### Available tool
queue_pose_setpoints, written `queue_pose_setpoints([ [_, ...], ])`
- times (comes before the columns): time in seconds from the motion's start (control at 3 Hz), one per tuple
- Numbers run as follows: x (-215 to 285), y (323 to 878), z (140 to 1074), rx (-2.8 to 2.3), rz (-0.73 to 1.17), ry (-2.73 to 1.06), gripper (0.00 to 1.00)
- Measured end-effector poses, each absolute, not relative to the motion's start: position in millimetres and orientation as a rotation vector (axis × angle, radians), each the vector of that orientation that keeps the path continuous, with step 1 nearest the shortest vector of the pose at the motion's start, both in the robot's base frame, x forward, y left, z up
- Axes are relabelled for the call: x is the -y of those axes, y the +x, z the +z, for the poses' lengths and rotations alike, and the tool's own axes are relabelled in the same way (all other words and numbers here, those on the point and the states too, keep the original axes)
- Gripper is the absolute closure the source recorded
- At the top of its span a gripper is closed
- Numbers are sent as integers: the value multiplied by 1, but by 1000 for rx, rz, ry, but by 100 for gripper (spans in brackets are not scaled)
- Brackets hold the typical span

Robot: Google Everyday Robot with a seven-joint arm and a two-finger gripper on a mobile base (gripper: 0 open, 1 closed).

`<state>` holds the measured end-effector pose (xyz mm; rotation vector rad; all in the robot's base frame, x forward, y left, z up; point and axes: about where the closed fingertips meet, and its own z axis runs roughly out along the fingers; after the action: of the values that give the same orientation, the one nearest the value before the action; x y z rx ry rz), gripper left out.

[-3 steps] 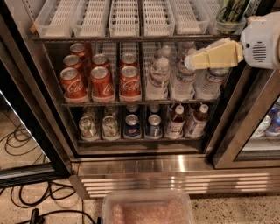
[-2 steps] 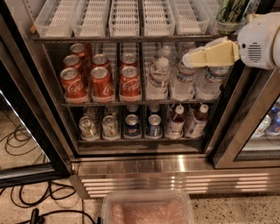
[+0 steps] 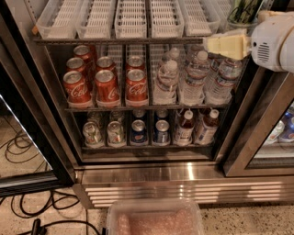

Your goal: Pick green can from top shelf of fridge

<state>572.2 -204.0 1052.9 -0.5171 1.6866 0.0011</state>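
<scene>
The fridge (image 3: 183, 174) stands open in front of me. Its top shelf (image 3: 124, 40) carries a row of white slotted trays (image 3: 133, 18). A dark green can (image 3: 245, 10) stands at the shelf's right end, cut off by the frame's top edge and partly hidden behind my arm. My gripper (image 3: 225, 46), cream-coloured on a white arm, points left at the level of the top shelf's front edge, just below and left of the green can. It holds nothing that I can see.
Red cola cans (image 3: 106, 85) and water bottles (image 3: 197, 73) fill the middle shelf. Small cans (image 3: 138, 131) and bottles (image 3: 183, 126) fill the lower one. The open door (image 3: 27, 137) stands left, a door frame (image 3: 257, 133) right. A plastic bin (image 3: 154, 220) and cables (image 3: 27, 206) lie on the floor.
My gripper has shifted and turned a little near the level of the top shelf's edge. Nothing in the fridge has moved.
</scene>
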Motion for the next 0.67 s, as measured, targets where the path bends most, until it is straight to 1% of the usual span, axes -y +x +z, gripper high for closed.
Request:
queue_pose_setpoints([
  [0.67, 219, 582, 1062, -1616, -51, -382, 21],
])
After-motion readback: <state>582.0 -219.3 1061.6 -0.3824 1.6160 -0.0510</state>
